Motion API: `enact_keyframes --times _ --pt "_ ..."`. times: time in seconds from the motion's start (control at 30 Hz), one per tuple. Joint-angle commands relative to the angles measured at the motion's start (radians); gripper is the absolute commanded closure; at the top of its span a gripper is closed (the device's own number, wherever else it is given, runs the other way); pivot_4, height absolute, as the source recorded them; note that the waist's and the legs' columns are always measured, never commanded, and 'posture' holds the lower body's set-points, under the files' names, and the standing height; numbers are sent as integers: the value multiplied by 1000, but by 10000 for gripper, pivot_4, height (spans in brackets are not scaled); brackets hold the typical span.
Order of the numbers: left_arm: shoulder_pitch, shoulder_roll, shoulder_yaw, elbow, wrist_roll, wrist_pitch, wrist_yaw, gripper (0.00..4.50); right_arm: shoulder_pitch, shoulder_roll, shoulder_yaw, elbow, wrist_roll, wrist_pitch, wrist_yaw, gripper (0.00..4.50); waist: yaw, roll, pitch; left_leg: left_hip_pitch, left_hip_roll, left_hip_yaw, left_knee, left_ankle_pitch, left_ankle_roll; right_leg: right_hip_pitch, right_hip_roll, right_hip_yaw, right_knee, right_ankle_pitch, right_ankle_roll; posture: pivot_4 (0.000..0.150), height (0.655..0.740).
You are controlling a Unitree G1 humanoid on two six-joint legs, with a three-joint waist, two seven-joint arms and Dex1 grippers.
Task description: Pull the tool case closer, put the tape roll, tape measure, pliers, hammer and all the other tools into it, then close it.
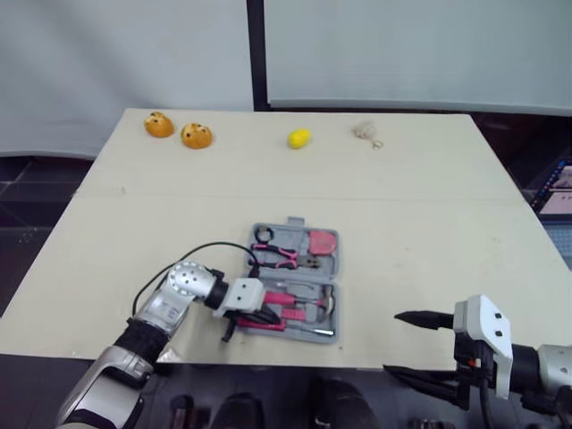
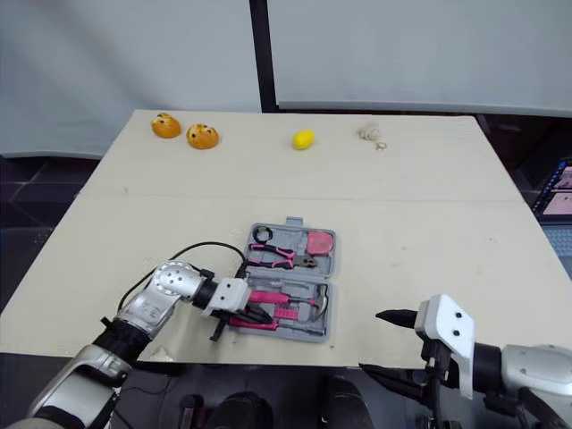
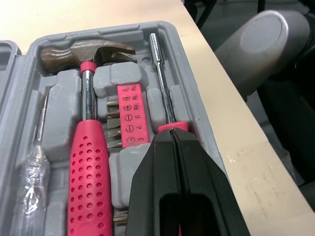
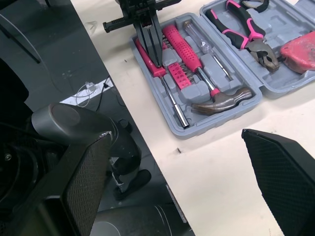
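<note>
The grey tool case (image 1: 293, 221) lies open near the table's front edge. Its far half holds pink-handled pliers (image 4: 241, 32), a red tape measure (image 1: 322, 241) and a black tape roll (image 1: 263, 235). The near half holds a hammer (image 3: 88, 162), a clear-handled screwdriver (image 3: 34, 167), a bit strip (image 3: 130, 115) and a long pink-handled driver (image 3: 160, 78). My left gripper (image 3: 173, 135) is shut, its tips resting on that driver's pink handle at the case's near-left corner. My right gripper (image 1: 409, 344) hangs open at the front edge, right of the case.
Along the table's far side sit two orange pastries (image 1: 159, 124) (image 1: 197, 136), a yellow lemon (image 1: 298, 138) and a small beige object (image 1: 365, 130). A black cable (image 1: 206, 248) loops from my left arm beside the case. The front edge (image 4: 147, 142) runs just beside the case.
</note>
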Motion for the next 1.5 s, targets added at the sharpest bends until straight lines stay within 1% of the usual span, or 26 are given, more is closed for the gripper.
enact_keyframes --times 0.03,0.17,0.3,0.4,0.53,0.67,0.8,0.87,0.9,1.03,1.13,1.17,1.3,1.4,1.5 --pt "41 34 -46 49 77 6 -14 44661 -12 9 1 6 -6 -13 -12 0 0 0 -3 2 0 0 -2 0 0 1 0 0 0 0 0 1500 7292" --pt "56 55 24 -73 -53 66 -78 44661 -25 16 13 16 -16 -15 -20 0 -6 -1 -3 6 0 1 -6 0 -1 1 0 1 0 -2 -2 1500 7292" --pt "48 120 125 -227 -214 259 -135 44661 -68 9 33 51 -34 -10 -32 0 -10 -3 1 5 1 1 -7 1 -4 -4 0 0 2 -3 -3 1500 7292" --pt "22 168 177 -237 -227 343 -118 44661 -149 -13 89 103 -81 5 -60 0 -10 -5 2 6 1 1 -6 1 -5 -3 0 0 1 -3 -3 1500 7292" --pt "-28 207 227 -88 -174 275 -84 44661 -324 -26 229 206 -172 23 -112 0 -13 -4 3 5 0 1 -7 1 -4 -4 -1 0 1 -3 -4 1500 7292" --pt "-127 192 231 170 -83 165 0 44661 -538 -8 402 343 -261 73 -142 0 -14 -5 6 4 0 1 -7 1 -5 -5 -1 -1 1 -3 -3 1500 7292" --pt "-190 173 220 348 -20 65 39 44661 -678 25 529 470 -344 96 -157 0 -13 -6 6 -1 0 2 -7 4 -10 -11 0 -2 1 -3 -3 1500 7292" --pt "-206 165 216 400 2 34 48 45000 -733 53 580 524 -374 93 -155 5690 -14 -6 6 -10 -1 2 -4 6 -10 -19 0 -3 6 -2 -3 1500 7292" --pt "-213 160 215 419 11 23 51 45000 -747 62 592 540 -383 91 -152 8631 -12 -5 6 -12 -1 2 -3 6 -10 -21 -1 -3 6 -2 -3 1500 7292" --pt "-241 120 200 516 65 -30 106 45000 -820 136 657 621 -439 79 -176 28757 -14 -5 7 -16 0 2 1 6 -9 -21 -1 -6 6 -1 -2 1500 7292" --pt "-261 86 195 556 93 -48 145 45000 -843 175 684 667 -475 63 -185 43625 -12 -5 7 -16 -1 1 6 5 -8 -21 -3 -6 6 -1 -1 1500 7292" --pt "-268 76 195 571 101 -52 154 45000 -850 186 689 681 -486 60 -188 44403 -8 -5 7 -16 -1 1 7 5 -8 -20 -4 -6 6 -1 -1 1500 7292" --pt "-280 47 193 609 127 -69 174 45000 -864 222 705 711 -513 48 -194 44403 -4 -5 6 -16 -2 1 7 5 -7 -19 -6 -7 7 0 0 1500 7292" --pt "-282 35 193 607 133 -67 171 45000 -867 239 709 723 -532 44 -197 44403 -1 -5 6 -16 -3 0 7 5 -7 -19 -6 -8 7 0 0 1500 7292" --pt "-277 21 191 602 140 -64 172 45000 -873 254 711 743 -545 38 -204 44403 1 -5 6 -16 -4 0 7 5 -6 -19 -10 -14 7 0 0 1500 7292"
